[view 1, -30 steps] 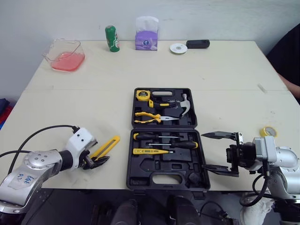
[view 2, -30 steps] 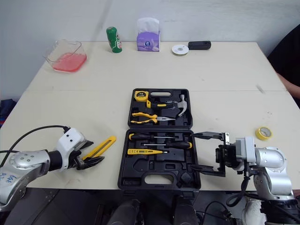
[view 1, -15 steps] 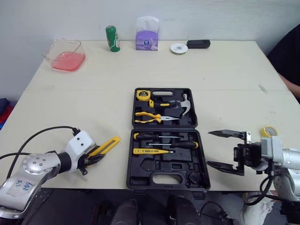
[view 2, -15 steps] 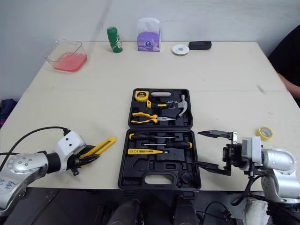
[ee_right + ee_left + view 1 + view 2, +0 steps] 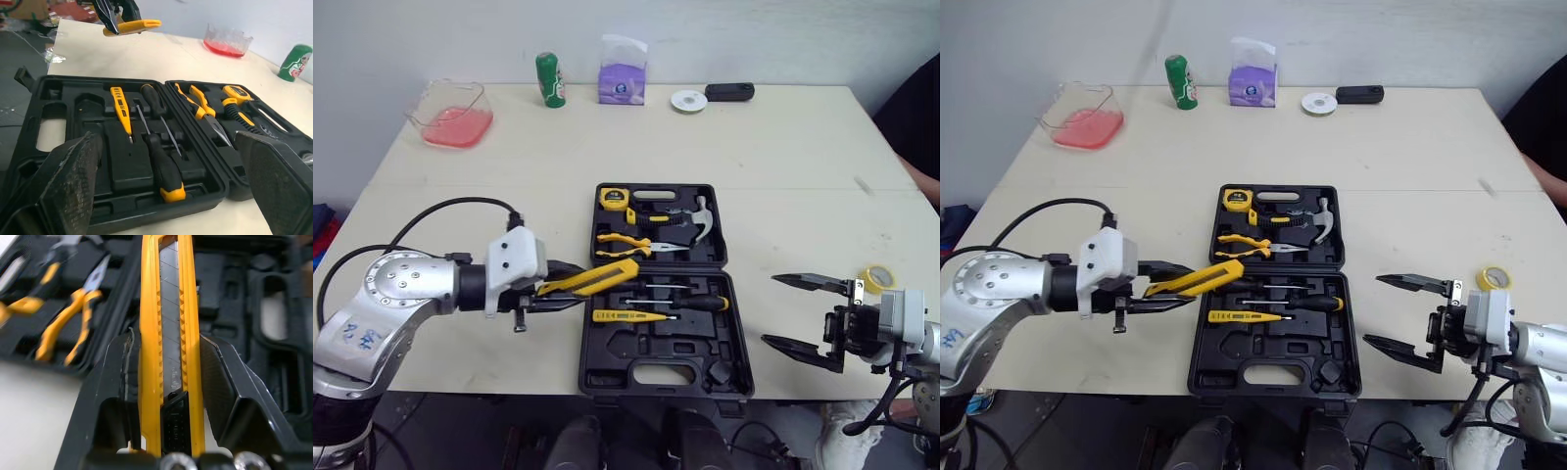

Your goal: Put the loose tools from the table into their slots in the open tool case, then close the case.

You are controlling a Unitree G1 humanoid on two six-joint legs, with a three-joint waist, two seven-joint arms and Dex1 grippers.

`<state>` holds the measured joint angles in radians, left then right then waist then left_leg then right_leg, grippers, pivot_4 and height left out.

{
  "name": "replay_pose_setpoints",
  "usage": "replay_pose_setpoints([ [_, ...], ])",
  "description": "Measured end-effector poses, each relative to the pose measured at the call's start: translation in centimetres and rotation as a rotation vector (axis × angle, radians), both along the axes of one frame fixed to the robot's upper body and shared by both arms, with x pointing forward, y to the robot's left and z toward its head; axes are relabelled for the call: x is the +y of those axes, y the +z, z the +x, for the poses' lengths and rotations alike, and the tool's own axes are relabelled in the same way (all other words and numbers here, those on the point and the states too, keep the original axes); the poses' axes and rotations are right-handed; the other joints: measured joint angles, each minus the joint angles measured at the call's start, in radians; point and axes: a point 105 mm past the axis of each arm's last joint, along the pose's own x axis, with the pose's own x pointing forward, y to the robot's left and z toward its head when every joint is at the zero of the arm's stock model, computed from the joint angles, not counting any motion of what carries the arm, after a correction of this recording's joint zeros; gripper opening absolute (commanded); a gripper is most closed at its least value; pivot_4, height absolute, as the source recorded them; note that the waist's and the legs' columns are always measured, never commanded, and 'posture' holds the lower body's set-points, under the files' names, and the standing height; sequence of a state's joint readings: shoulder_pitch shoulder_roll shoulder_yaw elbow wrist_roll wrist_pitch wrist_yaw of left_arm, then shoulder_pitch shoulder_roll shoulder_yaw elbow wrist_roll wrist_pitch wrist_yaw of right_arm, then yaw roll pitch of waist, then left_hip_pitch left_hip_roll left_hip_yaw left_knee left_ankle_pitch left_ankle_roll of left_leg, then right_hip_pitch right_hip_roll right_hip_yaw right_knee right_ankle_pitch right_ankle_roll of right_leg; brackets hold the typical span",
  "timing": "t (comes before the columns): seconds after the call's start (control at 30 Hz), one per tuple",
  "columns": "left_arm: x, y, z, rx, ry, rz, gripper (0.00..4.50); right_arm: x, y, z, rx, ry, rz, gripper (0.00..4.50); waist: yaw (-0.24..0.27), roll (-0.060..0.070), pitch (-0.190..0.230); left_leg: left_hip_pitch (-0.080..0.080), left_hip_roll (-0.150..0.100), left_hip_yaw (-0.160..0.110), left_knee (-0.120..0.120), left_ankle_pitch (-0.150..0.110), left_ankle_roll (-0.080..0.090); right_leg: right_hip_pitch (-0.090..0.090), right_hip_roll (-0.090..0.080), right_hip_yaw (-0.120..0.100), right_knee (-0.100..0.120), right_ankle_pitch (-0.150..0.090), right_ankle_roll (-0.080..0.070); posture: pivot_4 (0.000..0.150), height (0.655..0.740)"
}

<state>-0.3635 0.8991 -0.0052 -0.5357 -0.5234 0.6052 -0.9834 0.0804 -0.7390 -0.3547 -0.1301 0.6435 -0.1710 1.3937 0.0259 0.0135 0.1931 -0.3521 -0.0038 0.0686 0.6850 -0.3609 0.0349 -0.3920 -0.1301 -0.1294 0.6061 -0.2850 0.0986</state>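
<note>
My left gripper (image 5: 570, 285) is shut on a yellow utility knife (image 5: 590, 279), held lifted with its tip over the left edge of the open black tool case (image 5: 662, 377). From the left wrist the knife (image 5: 168, 333) runs straight out between the fingers (image 5: 115, 382). The case holds a tape measure (image 5: 611, 198), hammer (image 5: 697, 215), pliers (image 5: 628, 243), two screwdrivers (image 5: 690, 304) and a yellow tester (image 5: 626, 315). My right gripper (image 5: 801, 315) stands open just right of the case, nothing in it. A yellow tape roll (image 5: 874, 277) lies on the table behind it.
Along the table's far edge stand a clear tub with pink liquid (image 5: 450, 114), a green can (image 5: 547, 79), a purple tissue pack (image 5: 622, 74), a white disc (image 5: 688, 100) and a black device (image 5: 728, 91). A person's dark sleeve (image 5: 913, 127) is at the far right.
My left gripper has lifted the yellow knife off the table and carried it right, to the case's left edge. My right gripper has drawn back to the right, away from the case.
</note>
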Motion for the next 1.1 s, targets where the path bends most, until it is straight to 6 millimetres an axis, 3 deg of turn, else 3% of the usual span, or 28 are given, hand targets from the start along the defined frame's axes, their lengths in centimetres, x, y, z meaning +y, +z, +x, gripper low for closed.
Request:
replay_pose_setpoints([
  [0.17, -3.7, -0.4, -1.0, 0.063, -0.179, -0.035, 1.26, 0.3, 0.5, -0.7, 0.005, -0.024, -0.019, 4.5, 0.001, 0.0, 0.0, 0.0, 0.0, 0.0, 0.0, 0.0, 0.0, 0.0, 0.0, 0.0, 0.0, 0.0, 0.0, 0.15, 0.74],
  [0.43, -6.9, -3.7, -1.3, 0.152, -0.26, 0.035, 1.26, 0.6, 1.0, -1.9, 0.034, -0.064, -0.038, 4.5, 0.002, -0.001, 0.0, 0.0, -0.001, -0.001, 0.001, 0.001, 0.001, 0.0, 0.001, 0.0, 0.0, 0.0, 0.0, 0.15, 0.74],
  [0.73, -7.7, -6.2, -1.2, 0.2, -0.223, 0.117, 1.26, 0.4, 0.9, -2.7, 0.077, -0.099, -0.048, 4.5, 0.003, -0.001, 0.0, 0.0, -0.001, -0.001, 0.001, 0.001, 0.002, 0.001, 0.001, 0.001, 0.0, 0.0, 0.001, 0.15, 0.74],
  [1.1, -8.4, -7.1, -1.2, 0.212, -0.185, 0.099, 1.26, 0.4, 0.6, -3.0, 0.102, -0.102, -0.042, 4.5, 0.002, -0.002, 0.0, 0.0, -0.001, -0.002, 0.001, 0.001, 0.002, 0.002, 0.0, 0.001, 0.0, 0.0, 0.001, 0.15, 0.74],
])
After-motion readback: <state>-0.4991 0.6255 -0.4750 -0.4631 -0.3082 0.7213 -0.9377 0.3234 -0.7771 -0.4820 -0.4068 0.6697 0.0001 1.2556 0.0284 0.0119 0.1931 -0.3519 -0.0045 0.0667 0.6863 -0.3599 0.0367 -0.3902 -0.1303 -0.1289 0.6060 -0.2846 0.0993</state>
